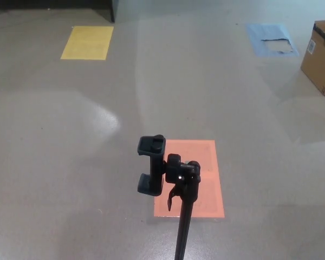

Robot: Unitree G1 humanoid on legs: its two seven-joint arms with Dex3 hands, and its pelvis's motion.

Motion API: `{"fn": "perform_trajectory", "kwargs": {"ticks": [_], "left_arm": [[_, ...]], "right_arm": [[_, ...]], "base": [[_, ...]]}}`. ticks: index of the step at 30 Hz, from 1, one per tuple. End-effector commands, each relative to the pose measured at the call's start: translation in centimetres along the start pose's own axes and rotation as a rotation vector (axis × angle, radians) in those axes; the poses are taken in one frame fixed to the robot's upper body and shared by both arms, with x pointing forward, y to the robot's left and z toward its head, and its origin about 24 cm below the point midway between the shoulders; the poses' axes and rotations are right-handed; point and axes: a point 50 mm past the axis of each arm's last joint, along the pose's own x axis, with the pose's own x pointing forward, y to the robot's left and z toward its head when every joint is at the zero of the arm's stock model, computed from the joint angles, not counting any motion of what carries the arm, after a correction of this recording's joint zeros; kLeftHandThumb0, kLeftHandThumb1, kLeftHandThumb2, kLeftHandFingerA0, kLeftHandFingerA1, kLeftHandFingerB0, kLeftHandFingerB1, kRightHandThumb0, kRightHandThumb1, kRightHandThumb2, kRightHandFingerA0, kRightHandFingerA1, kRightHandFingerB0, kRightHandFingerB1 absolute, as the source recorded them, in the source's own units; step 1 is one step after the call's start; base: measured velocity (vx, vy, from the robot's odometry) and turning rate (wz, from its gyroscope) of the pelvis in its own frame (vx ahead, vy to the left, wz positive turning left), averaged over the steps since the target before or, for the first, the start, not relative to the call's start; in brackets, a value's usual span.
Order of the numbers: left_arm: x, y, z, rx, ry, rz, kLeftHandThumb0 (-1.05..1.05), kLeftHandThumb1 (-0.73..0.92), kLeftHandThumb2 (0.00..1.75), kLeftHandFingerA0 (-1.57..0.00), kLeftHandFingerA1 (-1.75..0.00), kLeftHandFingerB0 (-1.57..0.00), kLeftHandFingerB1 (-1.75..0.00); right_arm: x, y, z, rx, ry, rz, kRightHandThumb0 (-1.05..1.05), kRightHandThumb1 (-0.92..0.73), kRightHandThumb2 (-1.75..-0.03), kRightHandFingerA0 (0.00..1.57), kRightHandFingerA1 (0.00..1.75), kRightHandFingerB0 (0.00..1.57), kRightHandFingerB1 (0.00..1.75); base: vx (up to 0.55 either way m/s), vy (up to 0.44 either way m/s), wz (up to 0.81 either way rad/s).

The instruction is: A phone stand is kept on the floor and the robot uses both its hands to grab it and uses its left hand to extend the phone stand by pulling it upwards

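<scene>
Phone stand (176, 184) upright over orange mat (197, 157) | glossy grey floor (70, 135) | both hands unseen

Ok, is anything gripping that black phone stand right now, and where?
Nothing holds it. The black phone stand stands alone over the orange floor patch; neither robot hand is in view.

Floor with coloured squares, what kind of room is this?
Probably an indoor lab or workshop: a smooth grey floor marked with yellow, blue and orange patches, a cardboard box, and a black phone stand.
</scene>
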Motion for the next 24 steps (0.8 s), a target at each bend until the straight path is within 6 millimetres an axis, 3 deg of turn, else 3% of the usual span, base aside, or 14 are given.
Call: {"fn": "perform_trajectory", "kwargs": {"ticks": [1,9,10,11,12,13,14,16,17,20,21,23,24], "left_arm": [[-3.6,2.2,5.3,-0.116,-0.473,0.091,-0.73,0.82,0.64,-0.18,-0.29,-0.26,-0.3],[-3.7,2.2,5.4,-0.123,-0.478,0.085,-0.75,0.81,0.65,-0.18,-0.29,-0.26,-0.29],[-3.6,2.2,5.5,-0.122,-0.484,0.084,-0.78,0.66,0.95,-0.13,-0.41,-0.19,-0.42],[-3.5,2.2,5.6,-0.121,-0.49,0.083,-0.78,0.66,0.95,-0.13,-0.41,-0.19,-0.42],[-3.4,2.2,5.8,-0.117,-0.493,0.081,-0.75,0.81,0.65,-0.19,-0.28,-0.26,-0.3],[-3.4,2.2,5.8,-0.117,-0.494,0.08,-0.75,0.81,0.65,-0.19,-0.28,-0.26,-0.3],[-3.4,2.2,5.8,-0.115,-0.495,0.078,-0.78,0.66,0.95,-0.13,-0.41,-0.18,-0.41],[-3.4,2.2,5.9,-0.114,-0.496,0.074,-0.78,0.66,0.95,-0.13,-0.41,-0.18,-0.41],[-3.4,2.2,5.9,-0.111,-0.497,0.072,-0.77,0.81,0.65,-0.19,-0.28,-0.26,-0.3],[-3.4,2.2,6.1,-0.108,-0.498,0.069,-0.77,0.81,0.65,-0.19,-0.28,-0.26,-0.3],[-3.3,2.4,6.6,-0.104,-0.521,0.066,-0.79,0.66,0.95,-0.13,-0.4,-0.18,-0.41],[-3.0,2.6,7.4,-0.101,-0.557,0.059,-0.79,0.66,0.95,-0.13,-0.4,-0.18,-0.41],[-2.7,2.6,7.9,-0.101,-0.572,0.05,-0.78,0.8,0.65,-0.18,-0.27,-0.25,-0.3]], "right_arm": [[-3.1,-2.6,4.1,-0.204,-0.394,-0.088,-1.05,-0.61,-1.0,0.0,0.12,0.0,0.08],[-3.2,-2.6,4.2,-0.194,-0.414,-0.087,-1.05,-0.61,-1.0,0.0,0.12,0.0,0.12],[-3.2,-2.6,4.3,-0.189,-0.414,-0.089,-1.05,-0.61,-0.98,0.0,0.12,0.0,0.11],[-3.2,-2.5,4.4,-0.182,-0.414,-0.091,-1.05,-0.61,-0.98,0.0,0.12,0.0,0.11],[-3.2,-2.5,4.4,-0.189,-0.421,-0.112,-1.05,-0.61,-1.01,0.0,0.13,0.0,0.11],[-3.2,-2.5,4.4,-0.191,-0.422,-0.114,-1.05,-0.61,-1.01,0.0,0.13,0.0,0.11],[-3.3,-2.5,4.4,-0.182,-0.426,-0.109,-1.05,-0.6,-1.01,0.0,0.14,0.0,0.1],[-3.4,-2.5,4.3,-0.17,-0.433,-0.1,-1.05,-0.6,-1.01,0.0,0.14,0.0,0.1],[-3.4,-2.6,4.1,-0.156,-0.434,-0.11,-1.05,-0.62,-0.99,0.0,0.11,0.0,0.11],[-3.5,-2.7,3.8,-0.134,-0.439,-0.125,-1.05,-0.62,-0.99,0.0,0.11,0.0,0.11],[-3.5,-2.8,3.9,-0.102,-0.449,-0.128,-1.05,-0.63,-0.98,0.0,0.1,0.0,0.17],[-3.5,-3.0,4.0,-0.054,-0.466,-0.136,-1.05,-0.63,-0.98,0.0,0.1,0.0,0.17],[-3.4,-3.2,4.4,-0.054,-0.468,-0.139,-1.05,-0.63,-1.0,0.0,0.1,0.0,0.17]], "base": [[0.0,0.0,0.0],[0.0,0.0,0.0],[0.0,0.0,0.0],[0.0,0.0,0.0],[0.0,0.0,0.0],[0.0,0.0,0.0],[0.0,0.0,0.0],[0.0,0.0,0.0],[0.0,0.0,0.0],[0.0,0.0,0.0],[0.0,0.0,0.0],[0.0,0.0,0.0],[0.0,0.0,0.0]]}}
